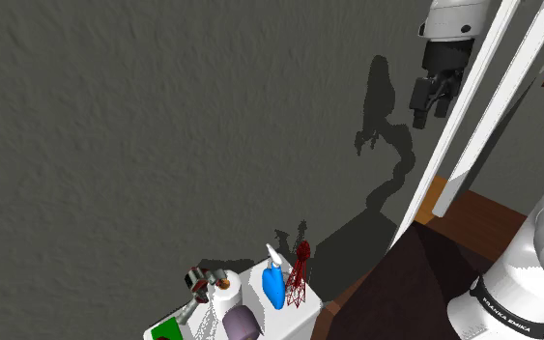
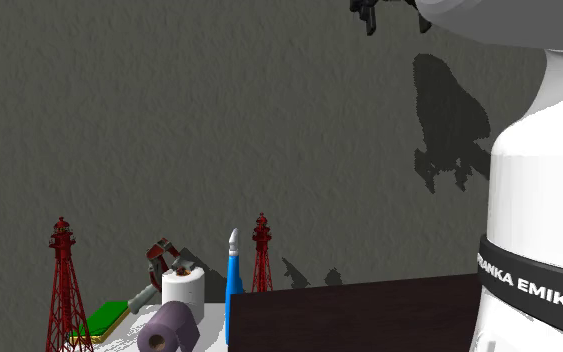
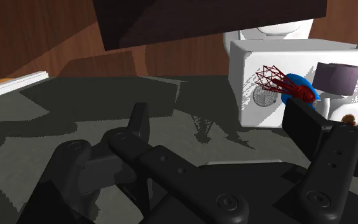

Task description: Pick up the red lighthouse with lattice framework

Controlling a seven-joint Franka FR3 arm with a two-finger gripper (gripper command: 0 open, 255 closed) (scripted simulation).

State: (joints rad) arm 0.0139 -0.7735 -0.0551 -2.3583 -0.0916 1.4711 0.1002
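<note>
Red lattice lighthouse (image 1: 299,275) is not yet grasped, standing beside the blue bottle (image 1: 273,286) on the toilet tank (image 3: 244,63), the empty gripper (image 1: 434,109) held wide open well above it

Bathroom: toilet tank (image 3: 250,63), paper roll (image 2: 182,290)

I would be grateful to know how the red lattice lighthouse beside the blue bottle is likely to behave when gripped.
The lighthouse is tall and slender, so a sideways nudge would probably tip it. Its open lattice looks light for its height, and the thin struts may offer little flat surface to grip and could be fragile.
</note>
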